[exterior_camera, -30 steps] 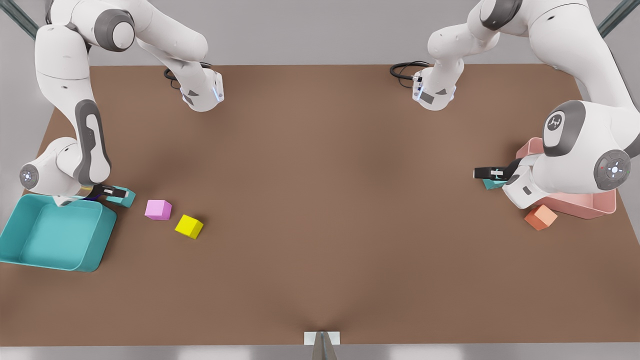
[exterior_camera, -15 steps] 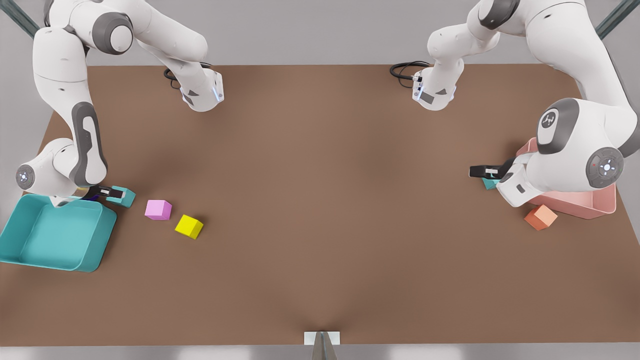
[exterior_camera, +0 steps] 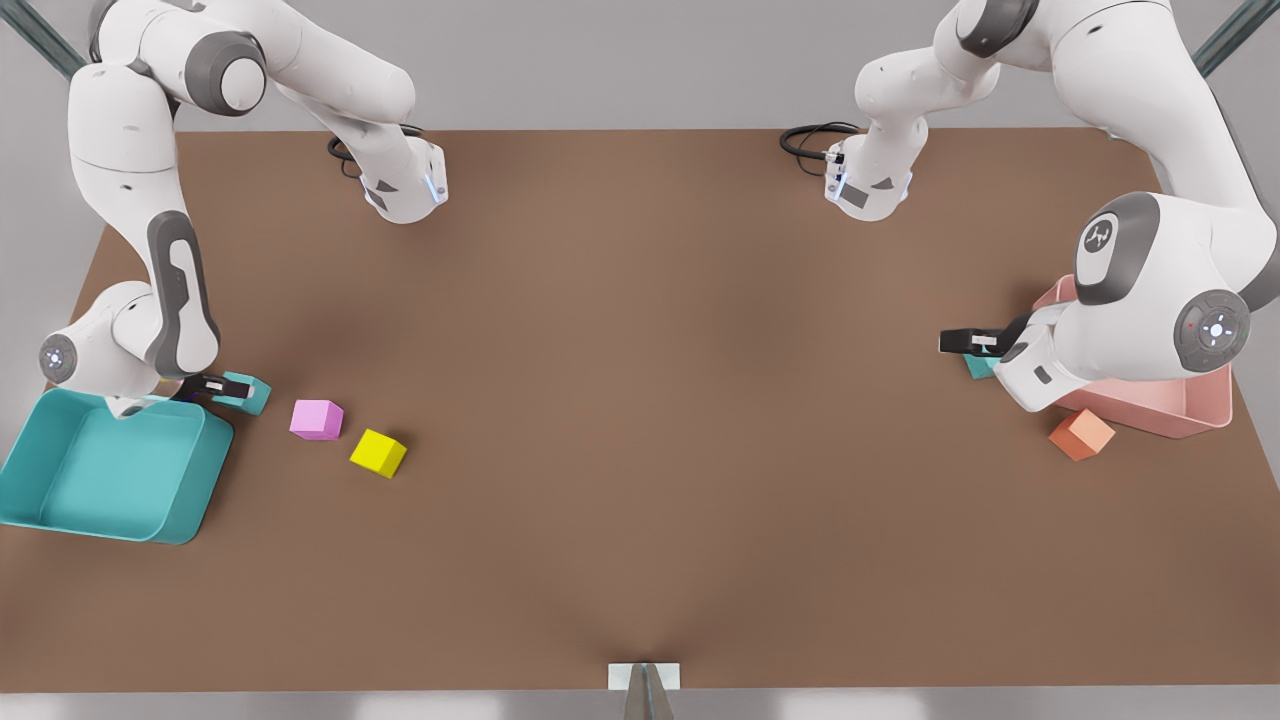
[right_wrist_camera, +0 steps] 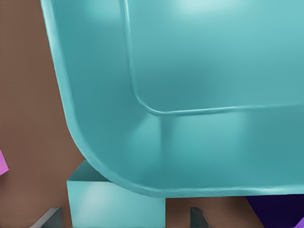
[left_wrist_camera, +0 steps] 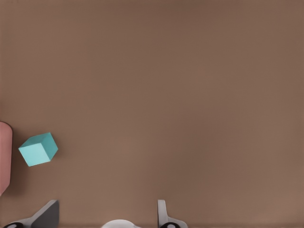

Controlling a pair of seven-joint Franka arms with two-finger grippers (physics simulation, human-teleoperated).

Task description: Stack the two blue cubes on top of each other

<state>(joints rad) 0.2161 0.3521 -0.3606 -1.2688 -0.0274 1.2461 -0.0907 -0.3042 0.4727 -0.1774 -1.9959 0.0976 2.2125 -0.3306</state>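
Note:
One blue cube (exterior_camera: 248, 393) lies beside the teal bin (exterior_camera: 190, 480) on the front view's left. My right gripper (exterior_camera: 215, 385) hovers over it, and in the right wrist view this cube (right_wrist_camera: 116, 204) sits between the open fingers (right_wrist_camera: 50, 217) without touching them, partly under the bin's rim (right_wrist_camera: 95, 161). The other blue cube (exterior_camera: 978, 368) lies by the pink bin (exterior_camera: 1150, 410) on the front view's right. My left gripper (exterior_camera: 962, 343) is open well above the table there. In the left wrist view that cube (left_wrist_camera: 38, 148) lies off to the side of my left gripper (left_wrist_camera: 105, 216).
A pink cube (exterior_camera: 316, 419) and a yellow cube (exterior_camera: 378, 452) lie right of the teal bin. An orange cube (exterior_camera: 1081, 434) sits in front of the pink bin. A dark purple cube (right_wrist_camera: 280, 211) rests against the teal bin. The pink bin's edge (left_wrist_camera: 4, 156) is near the left gripper.
Both arms shifted only slightly. The gripper by the pink bin drifted a little toward the table's middle, and the one by the teal bin settled over its cube. No cube moved.

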